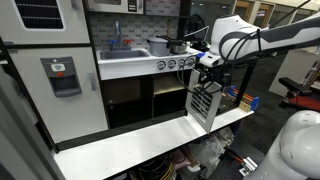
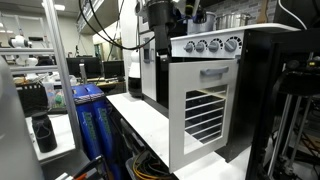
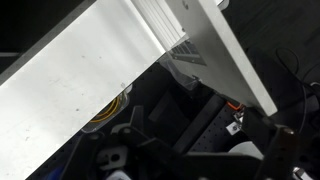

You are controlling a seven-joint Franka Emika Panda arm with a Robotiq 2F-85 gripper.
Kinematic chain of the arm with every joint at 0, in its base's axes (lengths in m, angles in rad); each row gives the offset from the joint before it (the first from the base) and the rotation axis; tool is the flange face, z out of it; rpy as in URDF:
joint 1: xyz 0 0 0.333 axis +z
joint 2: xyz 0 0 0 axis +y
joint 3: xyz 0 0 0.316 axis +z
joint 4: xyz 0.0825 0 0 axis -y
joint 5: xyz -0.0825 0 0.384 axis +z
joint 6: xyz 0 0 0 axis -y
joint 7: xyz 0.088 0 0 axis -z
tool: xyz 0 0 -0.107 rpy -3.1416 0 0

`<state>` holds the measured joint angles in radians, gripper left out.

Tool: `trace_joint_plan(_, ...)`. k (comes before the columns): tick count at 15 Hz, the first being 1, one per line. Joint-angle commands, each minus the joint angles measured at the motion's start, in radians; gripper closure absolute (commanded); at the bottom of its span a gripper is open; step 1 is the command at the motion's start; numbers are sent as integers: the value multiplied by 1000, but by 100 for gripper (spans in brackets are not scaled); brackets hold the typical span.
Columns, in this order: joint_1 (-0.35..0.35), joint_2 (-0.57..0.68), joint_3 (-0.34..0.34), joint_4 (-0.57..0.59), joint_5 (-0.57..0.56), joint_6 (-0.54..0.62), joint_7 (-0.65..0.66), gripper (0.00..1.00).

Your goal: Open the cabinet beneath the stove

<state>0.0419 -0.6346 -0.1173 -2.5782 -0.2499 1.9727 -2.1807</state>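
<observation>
The white toy kitchen's stove strip of round silver knobs [image 1: 176, 63] shows in both exterior views [image 2: 209, 45]. The cabinet door [image 1: 204, 101], white-framed with horizontal slats, stands swung out from the dark compartment [image 1: 168, 97]. Its front with the handle faces an exterior view [image 2: 200, 110]. My gripper [image 1: 208, 62] hangs by the door's top edge, just off the knob strip, and appears dark at the top of an exterior view [image 2: 160, 30]. In the wrist view the fingers [image 3: 200, 150] look spread with nothing between them, below the slatted door [image 3: 178, 32].
A white ledge [image 1: 130, 148] runs along the kitchen's front. The tall white door with a grey dispenser [image 1: 65, 76] and the sink with a faucet [image 1: 119, 38] lie beyond the stove. A blue bin [image 2: 90, 120] and loose cables sit beside the ledge.
</observation>
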Motion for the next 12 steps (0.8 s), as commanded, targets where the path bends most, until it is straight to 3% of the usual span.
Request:
trace_joint_plan(1,-21,-40,-6,-27,-26,-6,36,0)
trace_joint_plan(8,27,16,52,40,85,99,373,0)
trace_joint_plan(12,42,76,161,137,94,86,724,0)
